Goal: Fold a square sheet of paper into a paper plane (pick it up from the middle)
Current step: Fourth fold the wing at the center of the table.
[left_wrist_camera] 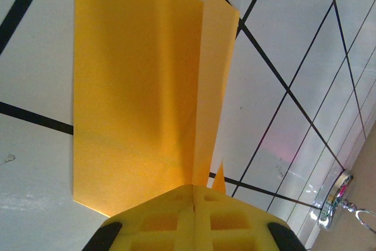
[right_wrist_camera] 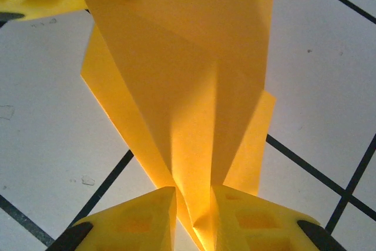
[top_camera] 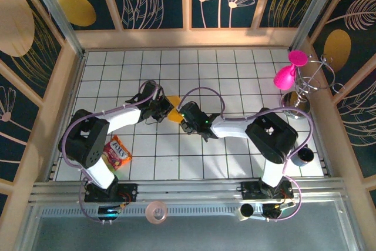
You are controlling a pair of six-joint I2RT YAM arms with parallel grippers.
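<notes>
Left wrist view has my left tool (left_wrist_camera: 194, 195) clamped shut on the near edge of the orange-yellow sheet of paper (left_wrist_camera: 135, 86), with one flap standing up from the pads. My right tool (right_wrist_camera: 194, 198) has its fingers a little apart around a folded ridge of the sheet; I judge it open, not pinching. The paper sits between both tools, mid-bench (top_camera: 247, 69). It is light, limp and easily creased, so I would take it gently by folds or edges. Glossy white tiles look slippery, and patterned walls (top_camera: 35, 39) close in on three sides.
</notes>
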